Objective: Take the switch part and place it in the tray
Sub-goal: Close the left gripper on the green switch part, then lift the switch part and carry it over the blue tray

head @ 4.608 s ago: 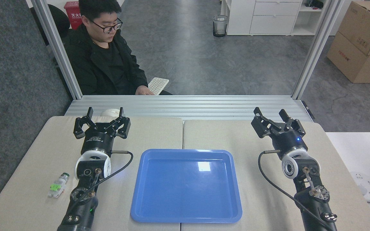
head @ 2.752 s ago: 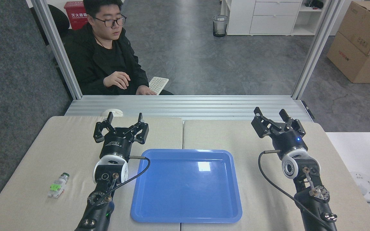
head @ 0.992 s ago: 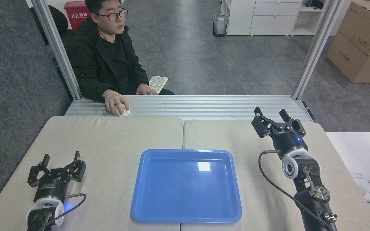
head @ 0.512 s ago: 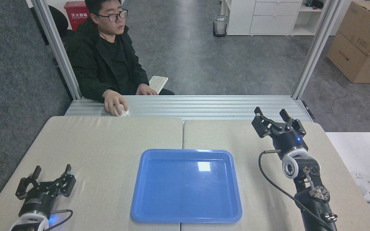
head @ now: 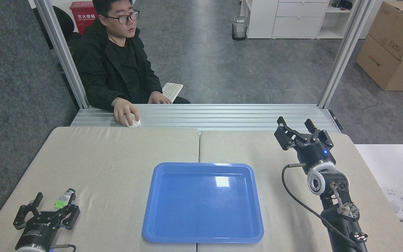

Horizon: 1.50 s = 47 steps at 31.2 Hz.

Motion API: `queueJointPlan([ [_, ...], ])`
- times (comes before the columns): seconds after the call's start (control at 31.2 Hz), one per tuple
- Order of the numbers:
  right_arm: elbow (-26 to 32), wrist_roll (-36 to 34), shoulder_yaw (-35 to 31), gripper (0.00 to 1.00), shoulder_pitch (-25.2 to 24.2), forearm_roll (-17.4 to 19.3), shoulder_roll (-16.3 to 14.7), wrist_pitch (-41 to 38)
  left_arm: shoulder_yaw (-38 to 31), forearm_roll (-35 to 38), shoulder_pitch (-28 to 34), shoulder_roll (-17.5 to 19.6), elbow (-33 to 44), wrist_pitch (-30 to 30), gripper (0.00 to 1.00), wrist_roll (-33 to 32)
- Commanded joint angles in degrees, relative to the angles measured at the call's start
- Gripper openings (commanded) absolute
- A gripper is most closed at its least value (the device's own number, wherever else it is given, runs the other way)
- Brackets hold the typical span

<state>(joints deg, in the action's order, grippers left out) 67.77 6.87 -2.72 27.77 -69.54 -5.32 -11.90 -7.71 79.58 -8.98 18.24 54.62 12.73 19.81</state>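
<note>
The switch part [head: 65, 198] lies on the beige mat at the front left; its green block and dark round cap show, and its near end is hidden behind my left gripper. My left gripper [head: 55, 201] is open and low at the part's near end, its fingers to either side of the piece. I cannot tell whether they touch it. The blue tray [head: 201, 164] lies flat at the table's centre with nothing in it. My right gripper [head: 294, 123] is open and holds nothing, raised at the back right, well away from the tray.
A person sits behind the aluminium rail with a hand on a white mouse [head: 131, 120] at the table's far left edge; a keyboard [head: 172, 91] is beside them. A white power strip [head: 395, 203] lies off the table's right side. Cardboard boxes [head: 397, 42] stand far right.
My left arm swung from the table's back to the front left, covering the switch part, then drew back toward me; the part's cap and green block now show between its fingers. The right arm stayed still.
</note>
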Motion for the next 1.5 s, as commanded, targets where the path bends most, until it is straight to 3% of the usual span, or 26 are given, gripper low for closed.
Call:
queueJointPlan([
  [0.0,0.0,-0.01,0.0,1.0,0.0,-0.06,-0.04,0.03,2.7,0.84,0.63,0.65,-2.06,1.33,1.0,0.23],
  [0.32,0.0,-0.01,0.0,1.0,0.0,-0.06,-0.04,0.03,3.49,0.84,-0.69,0.74,-8.91,1.24,1.0,0.23],
  [0.61,0.0,-0.1,0.0,1.0,0.0,0.02,-0.04,0.03,3.49,1.1,-0.77,0.65,-9.79,1.07,0.96,0.23],
  [0.7,0.0,-0.1,0.0,1.0,0.0,0.02,-0.04,0.03,3.49,1.19,-0.86,0.57,-9.97,0.98,0.83,0.23],
  [0.8,0.0,-0.1,0.0,1.0,0.0,0.02,-0.04,0.03,4.02,1.28,-1.04,0.65,-10.67,0.98,0.49,0.23],
  [0.83,0.0,-0.1,0.0,1.0,0.0,0.02,-0.04,0.03,4.89,1.28,-1.13,0.65,-10.67,0.98,0.43,0.23],
  [1.02,0.0,-0.01,0.0,1.0,0.0,0.02,-0.04,0.03,6.39,1.19,-1.3,0.83,-10.5,1.24,0.11,0.23],
  [1.12,0.0,-0.1,0.0,1.0,0.0,0.02,-0.04,0.03,6.39,0.66,-1.21,0.65,-9.45,1.51,0.0,0.49],
  [1.22,0.0,-0.1,0.0,1.0,0.0,0.02,-0.04,0.03,5.34,0.13,-0.87,0.65,-3.5,3.08,0.0,0.93],
  [1.34,0.0,-0.01,0.0,1.0,0.0,0.02,-0.04,0.03,1.57,0.22,0.46,0.83,14.33,6.69,0.0,1.2],
  [1.47,0.0,-0.01,0.0,1.0,0.0,0.02,0.05,0.03,1.82,0.4,-1.29,0.48,27.01,6.78,0.0,-0.55],
])
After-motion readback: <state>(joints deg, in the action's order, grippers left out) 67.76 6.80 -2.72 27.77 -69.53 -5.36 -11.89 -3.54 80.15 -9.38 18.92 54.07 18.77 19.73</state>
